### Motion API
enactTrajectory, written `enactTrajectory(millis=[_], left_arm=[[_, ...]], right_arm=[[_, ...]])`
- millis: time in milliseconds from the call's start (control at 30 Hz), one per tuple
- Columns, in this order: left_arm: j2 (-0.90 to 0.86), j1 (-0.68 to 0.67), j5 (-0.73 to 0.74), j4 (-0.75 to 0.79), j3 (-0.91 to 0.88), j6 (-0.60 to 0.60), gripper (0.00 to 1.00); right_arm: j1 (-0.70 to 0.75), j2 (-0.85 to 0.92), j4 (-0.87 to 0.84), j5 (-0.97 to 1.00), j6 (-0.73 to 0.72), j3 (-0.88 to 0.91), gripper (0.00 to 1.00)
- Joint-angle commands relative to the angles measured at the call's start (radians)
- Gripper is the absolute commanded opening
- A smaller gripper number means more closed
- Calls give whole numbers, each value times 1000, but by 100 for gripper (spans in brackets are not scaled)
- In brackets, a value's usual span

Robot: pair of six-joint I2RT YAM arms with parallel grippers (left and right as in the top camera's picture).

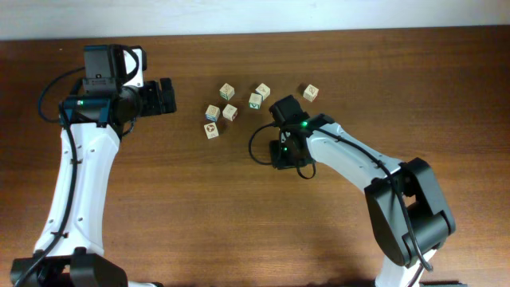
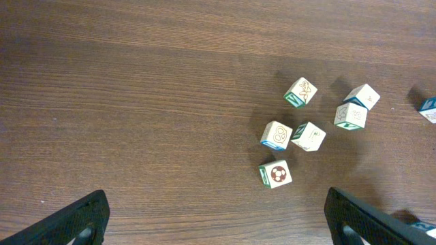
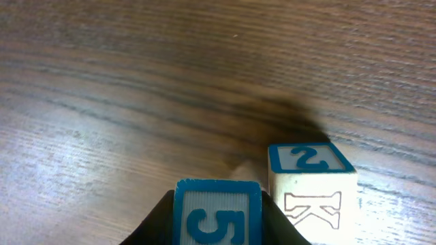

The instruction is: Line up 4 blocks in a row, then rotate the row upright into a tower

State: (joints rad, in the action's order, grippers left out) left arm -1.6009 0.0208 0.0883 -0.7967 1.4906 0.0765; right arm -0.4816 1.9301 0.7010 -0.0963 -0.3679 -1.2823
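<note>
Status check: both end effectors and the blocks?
Left end effector open, empty. Right end effector shut on light-wood cube with blue 5 face. Second light-wood cube, blue 2 and K, close beside.

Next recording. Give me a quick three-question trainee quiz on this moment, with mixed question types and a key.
1. True or false: the left fingers are closed on a block.
2. Which numeral is on the blue-bordered block between the right fingers? A) 2 B) 5 C) 8
3. Fill in: the neighbouring block, topped with a 2, shows the letter ___ on its side.
Key: 1 false, they stand wide open and hold nothing; 2 B; 3 K.
</note>
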Motion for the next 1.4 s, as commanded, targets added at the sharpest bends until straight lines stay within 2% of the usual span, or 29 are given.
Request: enactTrajectory(millis=[0,33,233,333,433,533,600,700,867,967,1000,1067,1167,1267,1333,1367], left_arm=[[-3,0,-7,2,17,14,99],[-3,0,-7,2,17,14,99],[-3,0,-7,2,17,14,99],[-3,0,-7,2,17,14,99],[-3,0,-7,2,17,14,99],[-3,0,-7,2,17,14,99],[-3,0,-7,2,17,14,99],[-3,0,-7,2,17,14,99],[-3,0,-7,2,17,14,99],[-3,0,-7,2,17,14,99],[-3,0,-7,2,17,14,99],[-3,0,-7,2,17,14,99],[-3,0,-7,2,17,14,99],[-3,0,-7,2,17,14,99],[-3,0,-7,2,17,14,99],[-3,0,-7,2,17,14,99]], right_arm=[[31,11,-23,-1,-16,3,24],[38,11,-33,-1,-15,3,25],[38,11,-66,3,-14,3,48],[38,8,-61,-2,-4,-26,51],[38,-3,-45,3,-3,-166,52],[36,26,-348,63,-40,-207,52],[34,107,-515,82,-71,-211,52],[10,224,-549,132,-80,-273,56],[-26,337,-634,191,-86,-277,58],[-29,372,-694,222,-85,-277,56],[-29,372,-691,227,-85,-277,53],[-29,372,-667,263,-81,-277,40],[-29,371,-648,257,-56,-277,34],[-29,305,-561,240,-50,-277,31],[-30,198,-443,235,-48,-277,31],[-30,116,-328,180,-48,-277,31]])
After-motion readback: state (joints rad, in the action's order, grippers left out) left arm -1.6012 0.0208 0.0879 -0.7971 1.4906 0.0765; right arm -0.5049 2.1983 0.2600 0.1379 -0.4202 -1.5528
